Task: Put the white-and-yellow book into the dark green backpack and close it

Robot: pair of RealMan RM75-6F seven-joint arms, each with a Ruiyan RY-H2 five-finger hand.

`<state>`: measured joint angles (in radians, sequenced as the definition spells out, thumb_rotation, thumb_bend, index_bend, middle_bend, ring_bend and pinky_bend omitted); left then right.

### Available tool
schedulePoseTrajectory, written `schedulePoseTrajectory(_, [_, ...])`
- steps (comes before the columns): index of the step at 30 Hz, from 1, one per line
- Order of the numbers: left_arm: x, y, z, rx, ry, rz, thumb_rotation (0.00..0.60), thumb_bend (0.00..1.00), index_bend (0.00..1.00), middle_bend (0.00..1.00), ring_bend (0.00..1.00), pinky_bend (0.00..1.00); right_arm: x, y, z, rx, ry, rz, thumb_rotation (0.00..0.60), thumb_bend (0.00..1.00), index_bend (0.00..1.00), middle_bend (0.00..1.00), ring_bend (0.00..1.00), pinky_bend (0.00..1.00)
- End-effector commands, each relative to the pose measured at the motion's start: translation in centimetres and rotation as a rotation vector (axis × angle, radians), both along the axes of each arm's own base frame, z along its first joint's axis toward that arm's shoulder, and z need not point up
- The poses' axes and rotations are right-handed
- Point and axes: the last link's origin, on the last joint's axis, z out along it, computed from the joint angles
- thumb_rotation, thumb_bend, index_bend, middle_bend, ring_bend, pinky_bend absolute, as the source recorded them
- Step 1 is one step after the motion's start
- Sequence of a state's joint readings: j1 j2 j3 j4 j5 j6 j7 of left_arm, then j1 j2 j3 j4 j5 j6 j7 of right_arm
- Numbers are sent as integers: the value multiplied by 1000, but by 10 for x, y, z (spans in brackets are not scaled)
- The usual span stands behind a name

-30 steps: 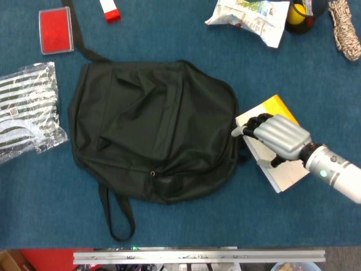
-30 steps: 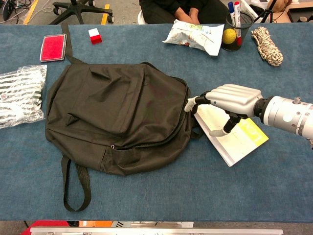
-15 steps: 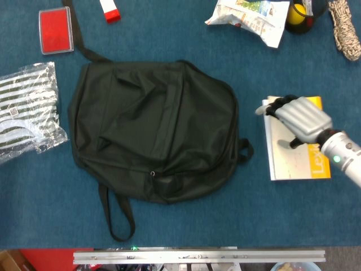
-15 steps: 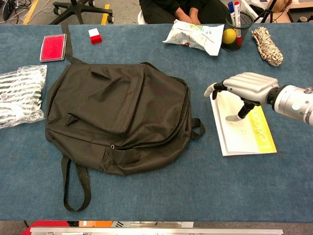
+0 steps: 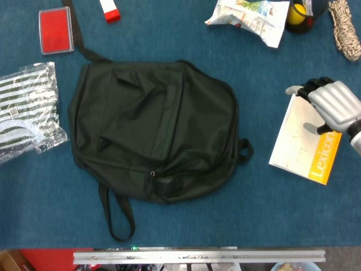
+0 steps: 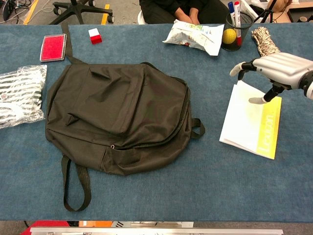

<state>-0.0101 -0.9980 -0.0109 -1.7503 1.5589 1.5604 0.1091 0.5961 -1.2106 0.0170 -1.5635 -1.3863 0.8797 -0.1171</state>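
Observation:
The dark green backpack (image 5: 152,130) (image 6: 117,112) lies flat in the middle of the blue table, its zip looking closed and one strap trailing toward the near edge and another toward the far edge. To its right, clear of the bag, the white-and-yellow book (image 5: 302,149) (image 6: 249,125) lies flat with the yellow strip on its right side. My right hand (image 5: 333,104) (image 6: 276,68) is over the book's far end, fingers spread and curved, thumb pointing down at the cover. It grips nothing. My left hand shows in neither view.
A striped packet (image 5: 25,110) (image 6: 19,95) lies at the left edge, with a red box (image 5: 55,29) (image 6: 53,47) and a red-white block (image 5: 109,10) behind it. At the back right are a snack bag (image 5: 251,14) (image 6: 193,35), a pen cup (image 6: 234,34) and a rope coil (image 5: 345,28) (image 6: 266,45).
My right hand has swept to the right, sliding and turning the book away from the backpack's edge. The backpack has stayed put.

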Motion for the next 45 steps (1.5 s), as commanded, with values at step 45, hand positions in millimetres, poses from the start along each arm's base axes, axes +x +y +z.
schedulePoseTrajectory(45, [-5, -7, -3, -21, -22, 36, 600, 215, 347, 349, 328, 269, -96, 83, -8, 78, 277, 305, 600, 0, 0, 15, 0, 30])
